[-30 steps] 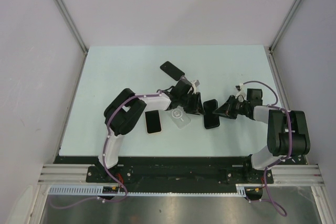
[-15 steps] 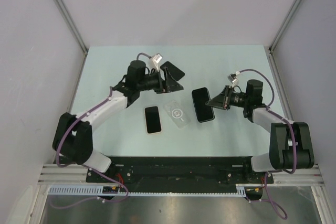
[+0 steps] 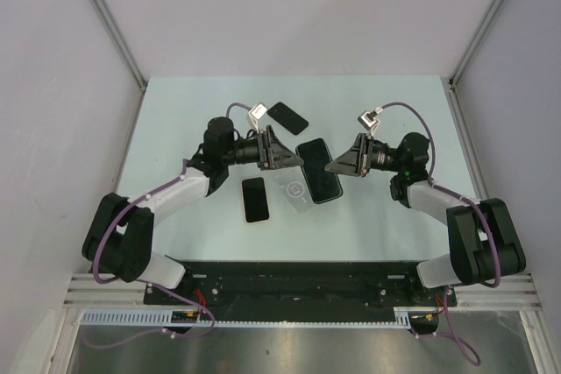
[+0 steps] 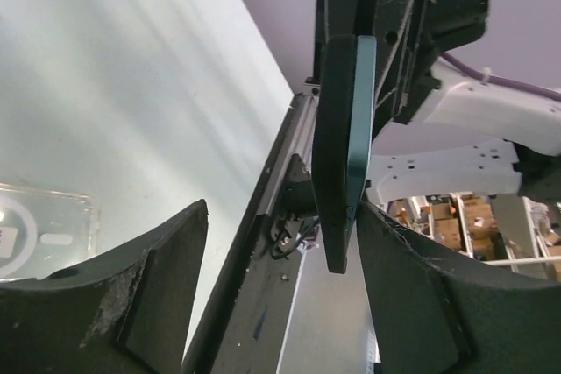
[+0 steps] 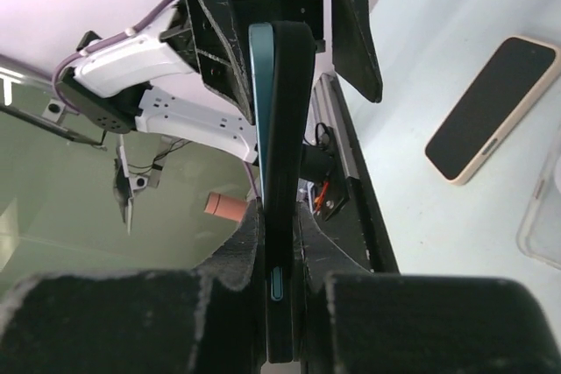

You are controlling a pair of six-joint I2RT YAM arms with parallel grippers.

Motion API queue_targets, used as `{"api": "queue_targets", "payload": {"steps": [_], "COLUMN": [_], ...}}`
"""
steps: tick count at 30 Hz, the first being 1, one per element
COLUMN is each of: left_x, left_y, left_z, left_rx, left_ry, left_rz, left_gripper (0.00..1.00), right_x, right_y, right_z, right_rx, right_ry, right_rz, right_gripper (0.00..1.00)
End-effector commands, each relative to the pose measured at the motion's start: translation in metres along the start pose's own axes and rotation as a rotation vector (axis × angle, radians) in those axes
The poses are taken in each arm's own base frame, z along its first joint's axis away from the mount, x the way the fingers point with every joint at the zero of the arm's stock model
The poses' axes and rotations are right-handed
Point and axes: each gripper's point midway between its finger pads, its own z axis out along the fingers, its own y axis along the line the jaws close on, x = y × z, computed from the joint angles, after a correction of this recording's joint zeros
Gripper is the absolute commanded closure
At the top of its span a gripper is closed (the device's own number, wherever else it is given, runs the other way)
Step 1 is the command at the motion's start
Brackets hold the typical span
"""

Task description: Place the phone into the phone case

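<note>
Above the pale table (image 3: pixel 386 111), the right gripper (image 3: pixel 336 165) is clamped on the dark phone (image 3: pixel 319 172), which is held roughly flat off the surface. The left gripper (image 3: pixel 289 157) is spread wide, fingers flanking the phone's free end. The clear phone case (image 3: pixel 296 192) is laid flat just beneath.

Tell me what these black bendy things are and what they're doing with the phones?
They are two robot arms, each ending in a claw with two fingers. One picture looks down from above. The other two come from small cameras on the arms' wrists. The right gripper is pinching a dark phone by its front and back. The left gripper is open, with one finger on each side of that phone. On the table lie a clear case, a phone with a pale rim and another black phone.
</note>
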Motion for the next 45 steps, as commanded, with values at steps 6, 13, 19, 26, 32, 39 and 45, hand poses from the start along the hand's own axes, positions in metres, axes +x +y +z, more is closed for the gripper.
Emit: {"api": "queue_targets", "payload": {"steps": [6,13,19,26,32,39,45], "left_x": [-0.006,-0.012,-0.014,-0.016,-0.016,-0.012,-0.013], "left_y": [-0.031,-0.031,-0.017,-0.010,-0.006,0.008,-0.001], "left_z": [-0.013,-0.013,-0.007,-0.002,0.001,-0.002,-0.004], "left_rx": [0.184,0.179,0.144,0.133,0.119,0.019,0.031], "left_ry": [-0.045,-0.057,-0.055,-0.051,-0.039,0.001,0.024], "left_rz": [-0.017,-0.029,-0.058,-0.076,-0.064,0.032,0.084], "left_gripper": [0.27,0.23,0.31,0.45,0.90,1.00,1.00], "right_x": [0.003,0.011,0.014,0.017,0.020,0.015,0.008], "right_y": [0.030,0.014,0.011,0.012,0.014,0.016,0.001], "right_z": [0.003,0.003,0.003,0.003,0.005,0.006,0.010], "right_rx": [-0.158,-0.147,-0.145,-0.146,-0.152,-0.152,-0.089], "right_ry": [0.003,0.007,0.018,0.030,0.044,0.019,-0.027], "right_rz": [-0.044,0.006,0.011,0.011,0.019,0.017,-0.006], "right_gripper": [1.00,1.00,1.00,0.98,0.91,0.64,0.76]}}
